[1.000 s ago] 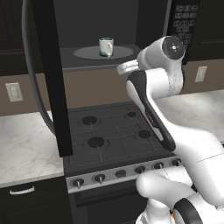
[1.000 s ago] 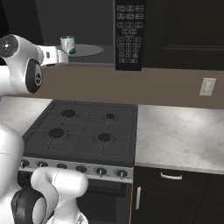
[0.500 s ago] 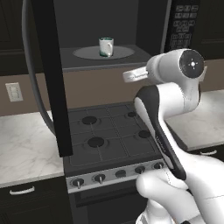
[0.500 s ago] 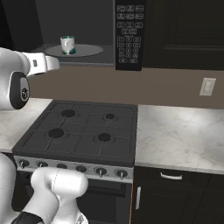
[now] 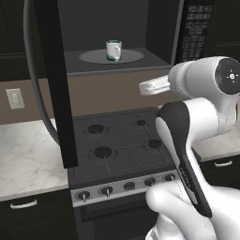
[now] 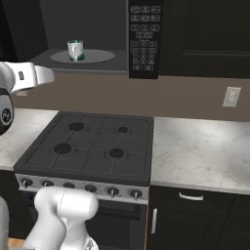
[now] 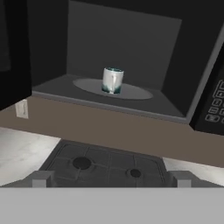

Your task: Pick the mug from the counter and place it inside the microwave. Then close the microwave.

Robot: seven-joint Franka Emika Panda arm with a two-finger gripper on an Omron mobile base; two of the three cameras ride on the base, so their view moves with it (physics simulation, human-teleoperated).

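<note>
1. White with a teal rim, the mug (image 5: 113, 49) is standing upright on the round grey turntable (image 5: 93, 56) inside the microwave (image 6: 143, 39), so the placing half of the task looks done.
2. The claw (image 7: 111, 178) is standing wide and carrying nothing, with its two finger tips well apart at the bottom of the hand view.
3. In the hand view the mug is lying at 12 o'clock from the claw, well apart from it, above the gas stovetop (image 6: 93, 149).
4. The microwave door (image 5: 55, 79) is hanging open, edge-on at about 9 o'clock of the cavity in the left base view, its long axis running vertically.
5. Closing will likely call for swinging the claw toward 9 o'clock to get behind that door and push it shut.
6. The marbled desk (image 6: 200, 151) is flanking the stovetop.
</note>
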